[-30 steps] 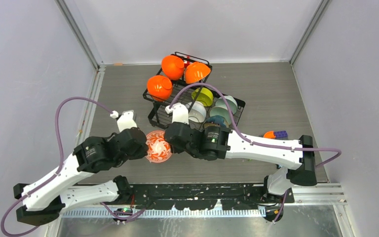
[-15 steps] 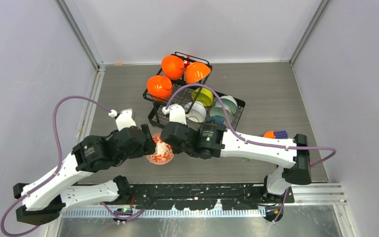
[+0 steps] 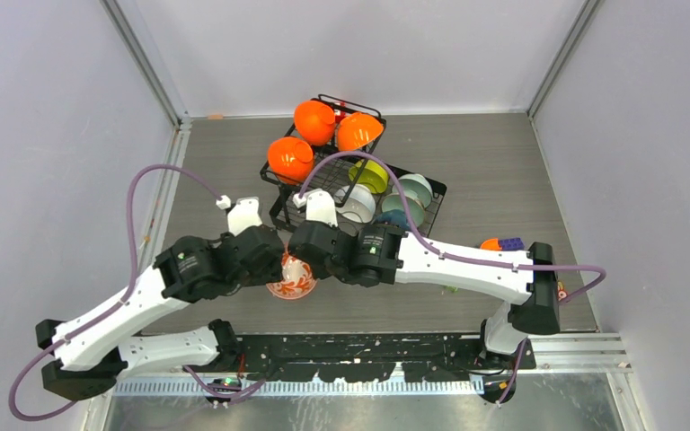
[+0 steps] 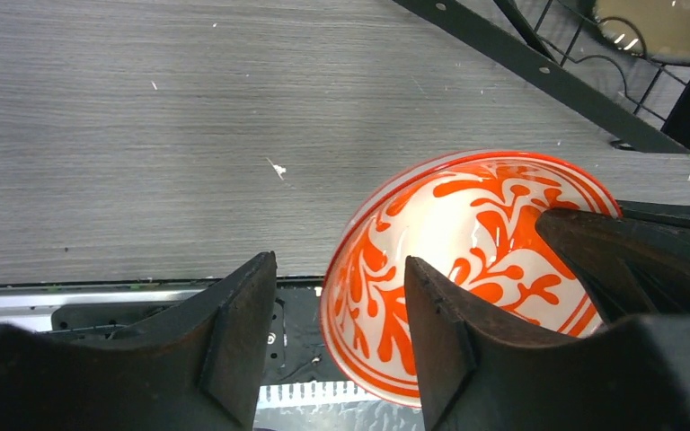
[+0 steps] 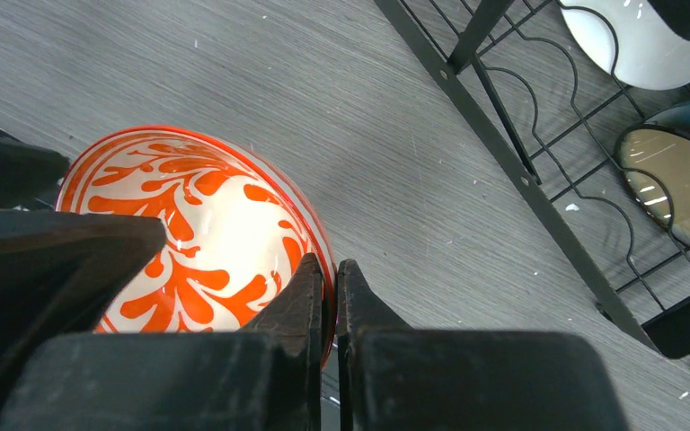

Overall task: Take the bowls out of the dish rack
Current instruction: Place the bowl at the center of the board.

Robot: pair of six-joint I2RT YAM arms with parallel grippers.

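Red-patterned bowl sits low centre of the top frame, just below the dish rack and outside it, pinched between the two wrists. A second ago it faced the top camera, its whole pattern showing. Now it is partly hidden under the arms. The left arm's elbow has swung toward frame centre.

Right end effector is clamped on the bowl's rim, fingers nearly together with the rim between them. A second ago it was not closed. Left end effector has let go: fingers apart, with the bowl's rim in the gap.

Top view cannot show either grip, only the wrist views do. Left wrist view shows the bowl's inside pattern and the right arm's finger on the rim at frame right. The bowl is clear of the table.

Still in the rack: three orange bowls on the upper basket, with lime-yellow bowl, white bowl, mint bowl and dark bowl lower.
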